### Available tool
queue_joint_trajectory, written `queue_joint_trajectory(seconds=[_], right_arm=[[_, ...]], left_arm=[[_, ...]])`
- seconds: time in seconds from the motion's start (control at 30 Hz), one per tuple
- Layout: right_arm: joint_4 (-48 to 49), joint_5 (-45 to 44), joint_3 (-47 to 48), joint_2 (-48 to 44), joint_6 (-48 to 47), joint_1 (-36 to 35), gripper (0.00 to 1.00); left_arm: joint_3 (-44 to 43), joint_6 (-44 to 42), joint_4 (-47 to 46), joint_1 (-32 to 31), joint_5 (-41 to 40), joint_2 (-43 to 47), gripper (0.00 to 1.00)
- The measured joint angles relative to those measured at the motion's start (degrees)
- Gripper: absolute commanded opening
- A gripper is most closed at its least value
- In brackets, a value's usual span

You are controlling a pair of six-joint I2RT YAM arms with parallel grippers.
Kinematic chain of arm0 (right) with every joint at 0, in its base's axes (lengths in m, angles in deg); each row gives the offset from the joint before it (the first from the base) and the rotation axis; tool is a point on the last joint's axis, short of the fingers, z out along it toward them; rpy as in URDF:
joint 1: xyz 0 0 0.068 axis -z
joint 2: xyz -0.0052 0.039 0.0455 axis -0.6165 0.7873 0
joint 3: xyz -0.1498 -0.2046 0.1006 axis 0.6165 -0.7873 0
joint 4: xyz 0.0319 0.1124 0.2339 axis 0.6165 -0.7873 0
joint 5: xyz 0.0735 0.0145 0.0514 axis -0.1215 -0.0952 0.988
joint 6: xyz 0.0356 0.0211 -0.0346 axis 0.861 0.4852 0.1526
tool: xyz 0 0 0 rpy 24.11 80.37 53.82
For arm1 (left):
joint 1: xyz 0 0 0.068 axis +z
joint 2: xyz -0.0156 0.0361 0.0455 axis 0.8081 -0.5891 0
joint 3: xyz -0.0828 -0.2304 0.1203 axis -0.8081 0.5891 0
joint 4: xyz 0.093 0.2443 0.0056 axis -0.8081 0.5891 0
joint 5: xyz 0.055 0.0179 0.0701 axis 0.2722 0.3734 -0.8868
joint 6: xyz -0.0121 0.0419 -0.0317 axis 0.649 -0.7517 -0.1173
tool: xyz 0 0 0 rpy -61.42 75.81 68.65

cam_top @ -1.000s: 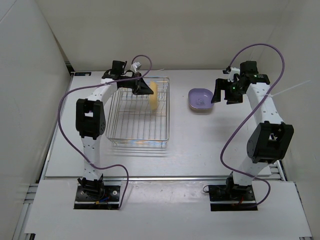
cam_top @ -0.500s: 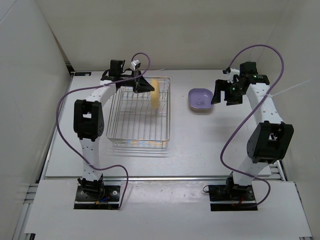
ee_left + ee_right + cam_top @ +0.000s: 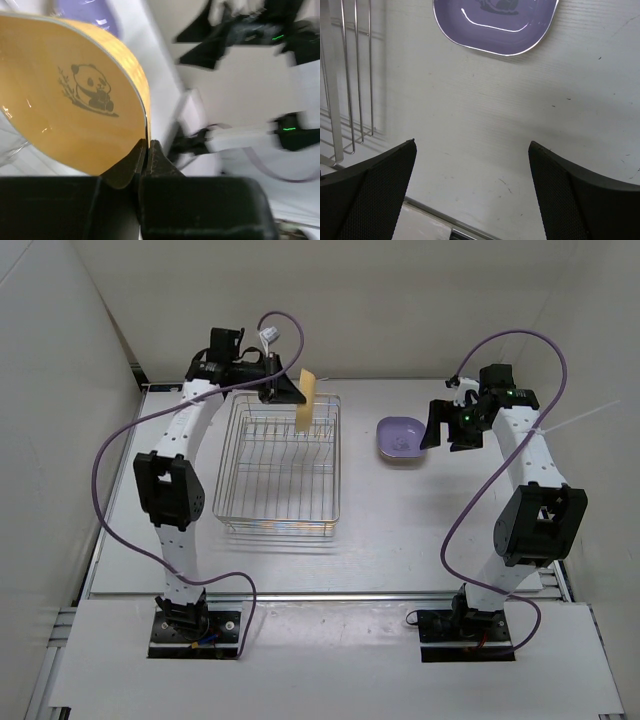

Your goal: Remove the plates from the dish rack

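My left gripper (image 3: 292, 392) is shut on the rim of a yellow plate (image 3: 305, 400) and holds it on edge above the far end of the silver wire dish rack (image 3: 280, 462). In the left wrist view the plate (image 3: 70, 95) shows a panda print, and its edge is pinched between my fingertips (image 3: 147, 150). No other plate shows in the rack. A purple plate (image 3: 402, 438) lies flat on the table to the right of the rack; it also shows in the right wrist view (image 3: 495, 25). My right gripper (image 3: 446, 430) is open and empty, just right of the purple plate.
White walls close in the table at the back and sides. A rack corner shows at the left of the right wrist view (image 3: 345, 100). Purple cables loop above both arms.
My left gripper has lifted the yellow plate up out of the rack and toward the far edge. The right arm has not moved.
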Motion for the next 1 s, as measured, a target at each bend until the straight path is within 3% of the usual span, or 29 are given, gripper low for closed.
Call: queue_joint_trajectory(seconds=[0.13, 0.2, 0.3, 0.33, 0.47, 0.6, 0.77, 1.0], right_arm=[[-0.8, 2.3, 0.4, 0.0, -0.8, 0.0, 0.95], [-1.2, 3.7, 0.6, -0.3, -1.0, 0.0, 0.95], [-1.9, 5.6, 0.6, -1.7, -1.5, 0.0, 0.95], [-2.1, 6.3, 0.6, -2.5, -1.7, 0.0, 0.95], [-3.2, 8.3, 0.7, -6.6, -2.2, 0.0, 0.94], [-3.6, 9.5, 1.1, -11.6, -2.3, -0.2, 0.94], [-3.7, 11.1, 1.4, -17.3, -2.3, -1.6, 0.85], [-3.6, 11.6, -0.5, -20.3, -2.5, -6.4, 0.82]], left_arm=[[-12.8, -17.3, 16.6, -3.0, -15.0, 0.5, 0.11], [-13.3, -26.8, 20.5, -8.2, -26.4, 4.0, 0.11], [-4.8, -38.7, 22.5, -18.7, -42.1, 12.5, 0.11], [-0.4, -42.2, 22.9, -25.8, -47.9, 16.3, 0.11], [10.0, -56.4, 22.6, -43.9, -68.7, 22.0, 0.11], [17.2, -67.1, 23.6, -52.2, -84.9, 22.1, 0.11], [24.4, -77.3, 23.1, -56.5, -98.9, 21.6, 0.11], [20.9, -82.1, 20.5, -60.8, -105.4, 15.8, 0.11]])
